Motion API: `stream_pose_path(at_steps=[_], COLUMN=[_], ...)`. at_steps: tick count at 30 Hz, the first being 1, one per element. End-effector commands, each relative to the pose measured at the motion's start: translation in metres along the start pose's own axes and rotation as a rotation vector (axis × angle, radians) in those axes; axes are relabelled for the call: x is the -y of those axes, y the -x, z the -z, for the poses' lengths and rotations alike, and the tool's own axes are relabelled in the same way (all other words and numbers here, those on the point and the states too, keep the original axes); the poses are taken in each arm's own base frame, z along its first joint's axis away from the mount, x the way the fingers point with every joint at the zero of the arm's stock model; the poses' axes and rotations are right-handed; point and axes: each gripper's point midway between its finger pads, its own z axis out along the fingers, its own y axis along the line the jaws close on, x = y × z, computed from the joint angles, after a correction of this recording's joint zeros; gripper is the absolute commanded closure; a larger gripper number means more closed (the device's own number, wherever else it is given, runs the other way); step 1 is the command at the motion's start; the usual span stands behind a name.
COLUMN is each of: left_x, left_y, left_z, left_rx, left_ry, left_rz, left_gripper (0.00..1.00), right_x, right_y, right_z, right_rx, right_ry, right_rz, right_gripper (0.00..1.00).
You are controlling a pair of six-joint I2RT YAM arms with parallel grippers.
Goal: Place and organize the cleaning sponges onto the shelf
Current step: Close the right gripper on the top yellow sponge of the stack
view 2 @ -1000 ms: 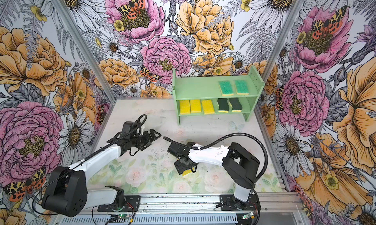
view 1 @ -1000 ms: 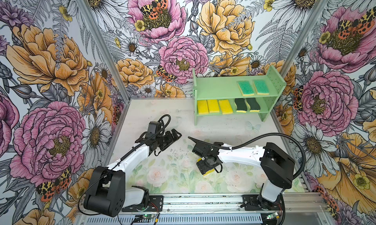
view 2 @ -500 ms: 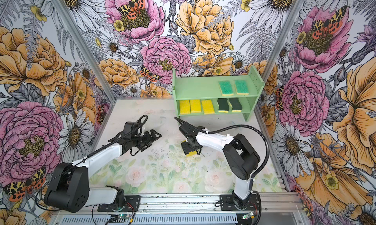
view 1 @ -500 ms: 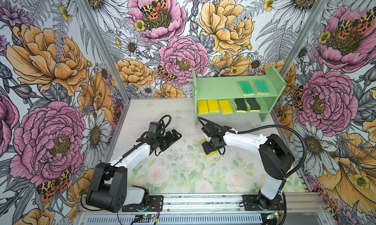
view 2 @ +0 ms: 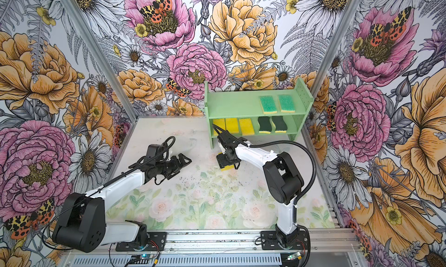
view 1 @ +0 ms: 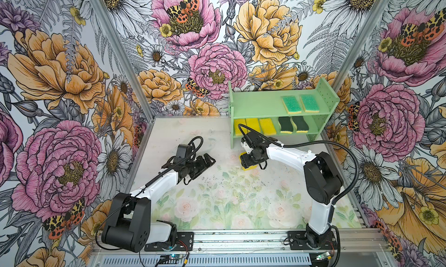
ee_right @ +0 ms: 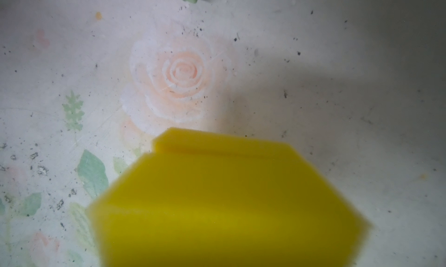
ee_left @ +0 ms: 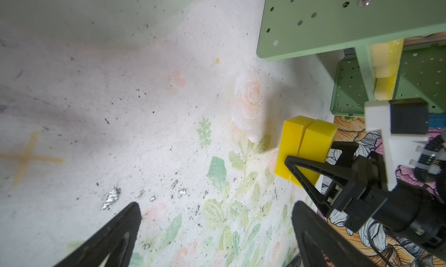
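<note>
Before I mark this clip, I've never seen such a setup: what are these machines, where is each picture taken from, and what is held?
Two robot arms stand at the edge of a flowery table, each ending in a two-fingered claw. The two wide pictures look down from overhead, nearly alike; the two close-ups come from cameras on the arms' wrists. At the back stands a green shelf: two teal-topped sponges on top, three yellow sponges and two dark green sponges below. The right claw grips a pair of yellow sponges pressed together, close to the shelf. The left claw is open and empty.
</note>
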Motion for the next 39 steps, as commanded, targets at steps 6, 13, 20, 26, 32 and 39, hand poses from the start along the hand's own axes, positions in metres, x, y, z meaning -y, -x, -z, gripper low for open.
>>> stream_pose_path(at_steps=[6, 13, 20, 26, 32, 39], left_x=[0.005, 0.005, 0.005, 0.005, 0.006, 0.006], left_y=[0.008, 0.009, 0.01, 0.011, 0.011, 0.011], left_z=[0.006, 0.008, 0.008, 0.008, 0.008, 0.009], left_rx=[0.037, 0.041, 0.042, 0.042, 0.04, 0.041], left_ry=[-0.023, -0.025, -0.028, -0.028, -0.03, -0.032], left_rz=[0.0, -0.001, 0.0, 0.0, 0.001, 0.0], left_gripper=[0.01, 0.01, 0.01, 0.01, 0.01, 0.01], right_x=[0.009, 0.012, 0.009, 0.012, 0.017, 0.017], right_y=[0.001, 0.0, 0.008, 0.009, 0.002, -0.003], right_z=[-0.017, -0.021, 0.003, 0.017, 0.019, 0.02], right_rx=[-0.023, -0.03, 0.024, 0.042, 0.027, 0.02], right_ry=[-0.035, -0.053, -0.044, -0.061, -0.087, -0.09], right_rz=[0.011, 0.008, 0.019, 0.02, 0.018, 0.011], right_gripper=[0.28, 0.19, 0.11, 0.09, 0.09, 0.09])
